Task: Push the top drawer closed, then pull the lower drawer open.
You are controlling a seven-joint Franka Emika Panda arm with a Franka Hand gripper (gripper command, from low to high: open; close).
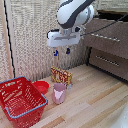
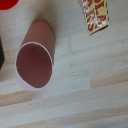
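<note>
The dark brown dresser stands at the exterior view's right. Its top drawer (image 1: 106,41) juts out past the front below it, and a thin silver bar handle (image 1: 105,37) runs across it. The lower drawer (image 1: 109,64) sits further in, with its own silver handle (image 1: 107,60). My gripper (image 1: 61,51) hangs high in the air to the left of the dresser, apart from both drawers. Its blue-tipped fingers (image 1: 67,50) point down, spread open, with nothing between them. The drawers don't show in the wrist view, but a dark fingertip does at its left edge.
Below the gripper on the wooden floor are a pink cup (image 1: 59,93) (image 2: 34,60), a yellow and red box (image 1: 61,76) (image 2: 95,16), a red bowl (image 1: 41,86) and a red basket (image 1: 21,100). A woven screen (image 1: 30,40) stands behind.
</note>
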